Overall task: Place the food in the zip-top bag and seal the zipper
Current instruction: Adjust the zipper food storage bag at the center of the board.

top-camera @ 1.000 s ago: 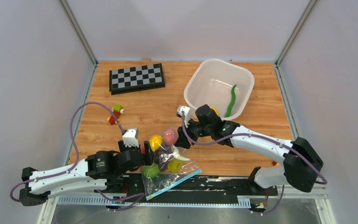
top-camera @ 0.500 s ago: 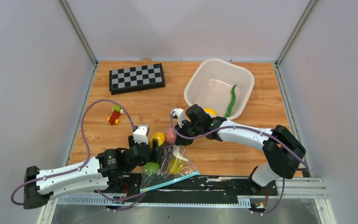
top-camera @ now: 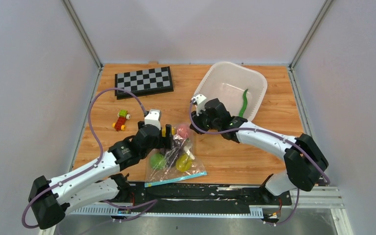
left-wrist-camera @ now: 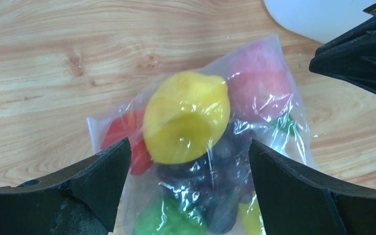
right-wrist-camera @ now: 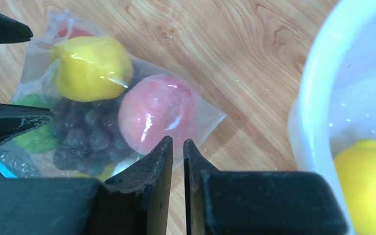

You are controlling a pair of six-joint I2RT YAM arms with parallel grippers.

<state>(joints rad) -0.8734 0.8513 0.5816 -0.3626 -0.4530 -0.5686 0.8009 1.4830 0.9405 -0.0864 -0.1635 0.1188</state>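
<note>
The zip-top bag (top-camera: 174,157) lies flat on the wood with its teal zipper (top-camera: 170,179) along the near edge. It holds a lemon (left-wrist-camera: 186,122), a pink peach (right-wrist-camera: 156,110), grapes (right-wrist-camera: 81,137), a strawberry (left-wrist-camera: 127,137) and a green fruit (top-camera: 157,160). My left gripper (left-wrist-camera: 190,147) is open and straddles the bag's far end from above. My right gripper (right-wrist-camera: 177,142) is nearly shut and empty, above the table beside the peach. A green chili (top-camera: 244,105) and a second lemon (right-wrist-camera: 367,186) lie in the white basket (top-camera: 225,68).
A folded chessboard (top-camera: 143,82) lies at the far left. Red-yellow-green toy blocks (top-camera: 121,120) sit left of my left arm. The basket's rim (right-wrist-camera: 313,98) is close to the right of my right gripper. A metal rail (top-camera: 196,193) runs along the near edge.
Both grippers moved away from the near edge toward the basket, and the bag came with them. It now lies flatter, with the zipper nearly parallel to the table edge.
</note>
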